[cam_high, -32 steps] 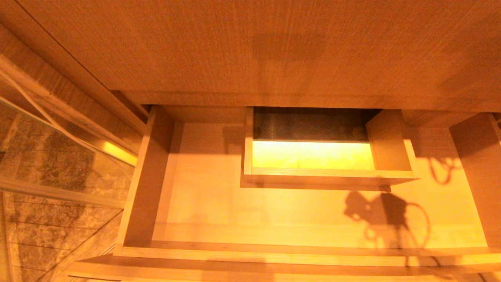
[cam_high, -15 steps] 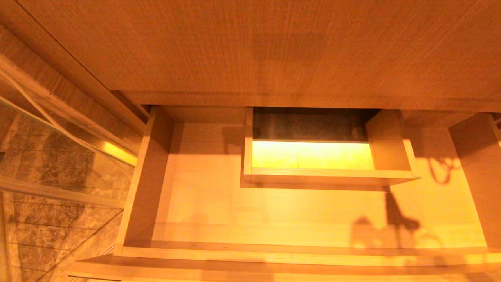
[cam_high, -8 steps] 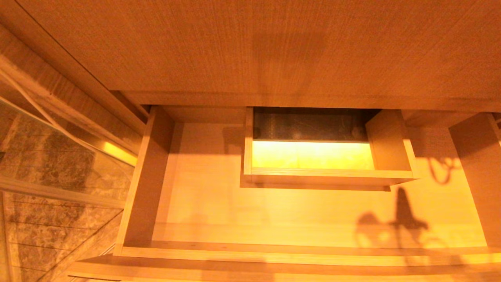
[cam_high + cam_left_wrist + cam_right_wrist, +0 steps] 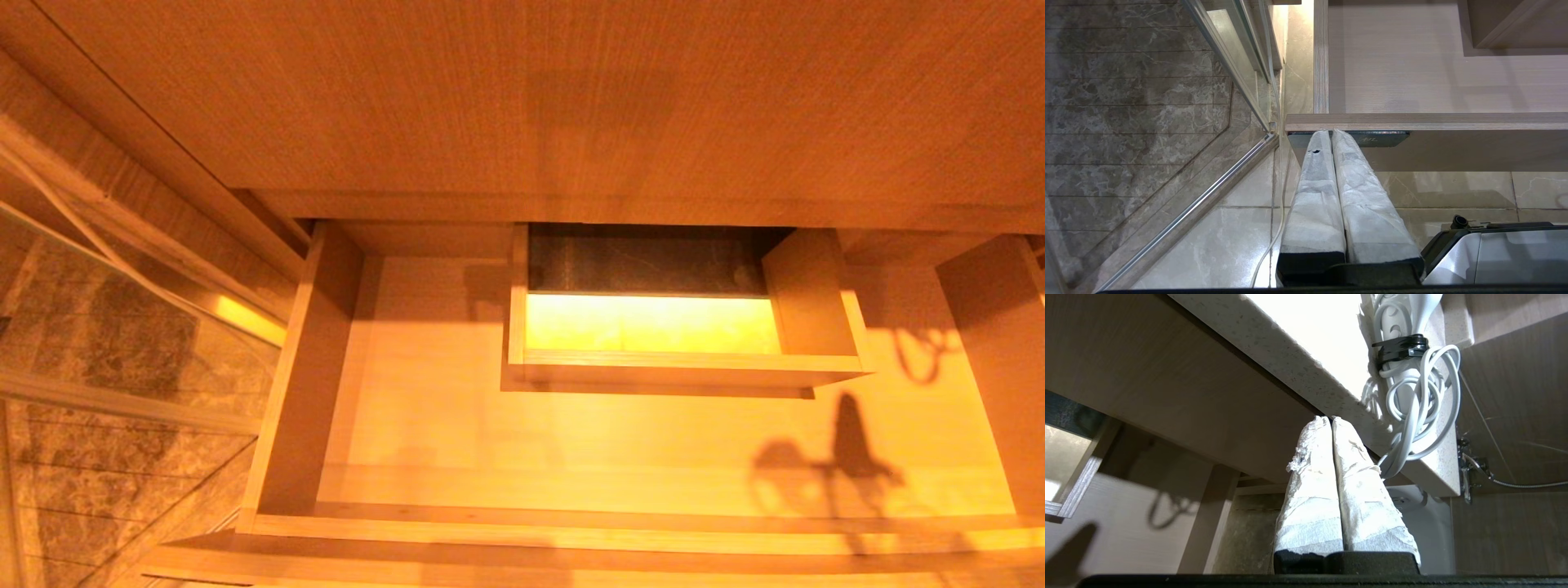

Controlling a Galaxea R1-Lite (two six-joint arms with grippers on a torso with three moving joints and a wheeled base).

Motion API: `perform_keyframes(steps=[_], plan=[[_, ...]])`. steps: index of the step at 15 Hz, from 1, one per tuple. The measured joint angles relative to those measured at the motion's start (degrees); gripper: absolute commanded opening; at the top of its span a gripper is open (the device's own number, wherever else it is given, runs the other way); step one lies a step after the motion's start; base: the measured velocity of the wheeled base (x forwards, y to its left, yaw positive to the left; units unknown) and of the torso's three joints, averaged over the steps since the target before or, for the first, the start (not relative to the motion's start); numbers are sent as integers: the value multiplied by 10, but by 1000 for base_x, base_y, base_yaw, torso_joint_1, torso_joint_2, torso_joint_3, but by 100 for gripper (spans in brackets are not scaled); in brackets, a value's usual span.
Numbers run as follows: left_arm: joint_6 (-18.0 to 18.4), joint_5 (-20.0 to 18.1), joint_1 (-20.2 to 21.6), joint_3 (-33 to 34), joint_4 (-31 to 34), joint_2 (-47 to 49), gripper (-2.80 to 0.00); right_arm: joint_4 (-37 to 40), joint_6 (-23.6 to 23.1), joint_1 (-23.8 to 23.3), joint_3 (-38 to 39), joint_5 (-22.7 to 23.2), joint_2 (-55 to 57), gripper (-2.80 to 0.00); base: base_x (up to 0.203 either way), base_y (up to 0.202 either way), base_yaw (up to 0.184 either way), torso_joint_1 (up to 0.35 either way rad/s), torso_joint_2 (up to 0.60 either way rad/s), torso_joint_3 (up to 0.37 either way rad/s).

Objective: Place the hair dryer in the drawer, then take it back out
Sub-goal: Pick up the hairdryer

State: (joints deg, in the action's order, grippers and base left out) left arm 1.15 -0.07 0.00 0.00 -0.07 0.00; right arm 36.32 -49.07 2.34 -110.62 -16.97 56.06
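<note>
The arm's shadow has slid right in the drawer [image 4: 424, 425]; both jaws pressed together, white hair dryer [image 4: 1412, 388] cord-bundled.

Stone countertop [image 4: 522, 98], marble floor [image 4: 1139, 102], glass panel [image 4: 98, 327]

You look down on a wood-grain cabinet front and open drawer bathed in warm amber light, with a glass partition [image 4: 122, 343] on a metal frame at your left. Beyond that glass lies dark veined marble floor [image 4: 1126, 102]; nearer, pale glossy floor tiles [image 4: 1453, 192] reflect light, with a thin white cable [image 4: 1274, 228] trailing across them.
</note>
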Motion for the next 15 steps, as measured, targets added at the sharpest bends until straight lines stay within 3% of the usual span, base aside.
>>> perform_keyframes(steps=[4,8,11,15], plan=[[0,0,0,0,0,0,-280,6,35,-1,0,-14,1,-280,0,0,0,0,0,0],[0,0,0,0,0,0,-280,12,47,0,0,-102,7,-280,0,0,0,0,0,0],[0,0,0,0,0,0,-280,19,85,3,1,-106,13,-280,0,0,0,0,0,0],[0,0,0,0,0,0,-280,13,95,3,0,-106,15,-280,0,0,0,0,0,0]])
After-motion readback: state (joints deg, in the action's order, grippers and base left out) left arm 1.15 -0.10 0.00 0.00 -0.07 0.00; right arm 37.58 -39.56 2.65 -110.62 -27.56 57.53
